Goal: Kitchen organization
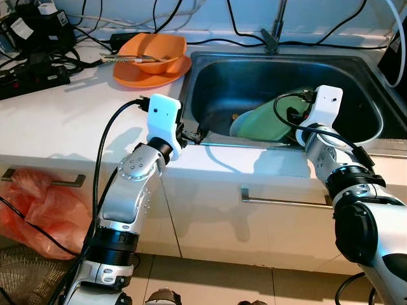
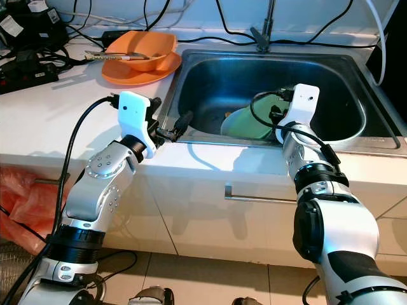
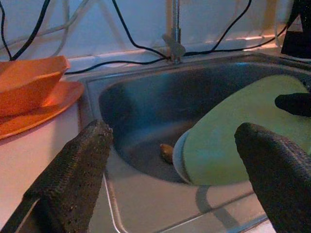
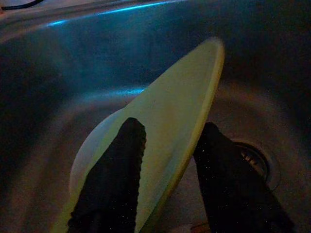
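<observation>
We see the left pincer (image 1: 198, 135) open at the sink's (image 1: 210, 63) near-left rim, centre frame, holding nothing. Right of centre, the right pincer (image 4: 167, 150) stands open around the green plate (image 1: 270, 117), one finger to each side, tilted inside the sink. A white dish (image 3: 179, 155) sits just behind it. Upper left, an orange bowl (image 1: 152, 51) rests on an orange plate (image 1: 137, 76) on the table (image 1: 63, 114).

A pale green round plate (image 2: 245, 124) stands tilted in the stainless steel sink (image 2: 210, 79), with the right gripper (image 2: 275, 121) at its right edge. Far left on the white counter (image 2: 44, 121), an orange bowl (image 2: 149, 43) rests on an orange plate (image 2: 130, 76).
</observation>
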`<state>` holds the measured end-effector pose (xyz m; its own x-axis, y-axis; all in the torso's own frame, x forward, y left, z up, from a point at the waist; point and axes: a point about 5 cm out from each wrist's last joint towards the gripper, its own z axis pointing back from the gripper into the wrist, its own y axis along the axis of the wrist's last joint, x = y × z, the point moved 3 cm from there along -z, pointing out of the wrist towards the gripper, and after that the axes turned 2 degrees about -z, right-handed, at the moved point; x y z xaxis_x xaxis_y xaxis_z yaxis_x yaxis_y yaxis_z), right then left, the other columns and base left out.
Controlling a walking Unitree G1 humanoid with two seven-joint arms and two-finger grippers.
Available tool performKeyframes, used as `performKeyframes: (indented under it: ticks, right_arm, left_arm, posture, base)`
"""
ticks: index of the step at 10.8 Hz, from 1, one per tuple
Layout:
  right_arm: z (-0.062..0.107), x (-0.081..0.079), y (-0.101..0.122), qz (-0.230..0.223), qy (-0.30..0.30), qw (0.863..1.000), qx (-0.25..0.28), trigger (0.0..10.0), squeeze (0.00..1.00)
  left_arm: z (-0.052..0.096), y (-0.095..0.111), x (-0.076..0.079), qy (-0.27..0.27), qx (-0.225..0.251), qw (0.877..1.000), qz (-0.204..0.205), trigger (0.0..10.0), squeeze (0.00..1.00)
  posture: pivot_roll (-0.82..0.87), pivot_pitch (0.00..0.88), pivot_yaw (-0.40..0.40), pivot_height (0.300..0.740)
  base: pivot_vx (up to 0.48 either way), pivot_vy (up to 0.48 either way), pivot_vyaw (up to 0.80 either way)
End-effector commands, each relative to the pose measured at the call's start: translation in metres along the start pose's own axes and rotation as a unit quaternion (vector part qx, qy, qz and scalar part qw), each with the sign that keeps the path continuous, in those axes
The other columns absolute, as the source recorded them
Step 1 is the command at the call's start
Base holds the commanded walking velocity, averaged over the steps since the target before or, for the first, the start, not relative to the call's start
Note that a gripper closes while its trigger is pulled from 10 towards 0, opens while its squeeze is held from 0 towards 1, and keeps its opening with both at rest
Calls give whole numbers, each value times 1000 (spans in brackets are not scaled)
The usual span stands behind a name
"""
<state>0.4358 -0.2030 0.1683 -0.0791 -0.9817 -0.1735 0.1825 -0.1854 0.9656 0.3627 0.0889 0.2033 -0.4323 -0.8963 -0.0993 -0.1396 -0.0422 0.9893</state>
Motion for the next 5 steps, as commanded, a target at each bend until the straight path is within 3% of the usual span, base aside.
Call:
performKeyframes:
  ticks: [1, 5]
  right_arm:
    - [1, 4, -7, 15, -6, 1000, -9, 10000, 1000]
    - [1, 9, 2, 66, -10, 998, 12, 10000, 1000]
  left_arm:
    - [-2, 4, -5, 6, -1, 1000, -3, 10000, 1000]
    - [-1, 0, -9, 16, -13, 1000, 2, 10000, 1000]
  posture:
    - [145, 93, 62, 740]
    - [130, 77, 53, 740]
  base:
    - [0, 0, 0]
    - [0, 0, 0]
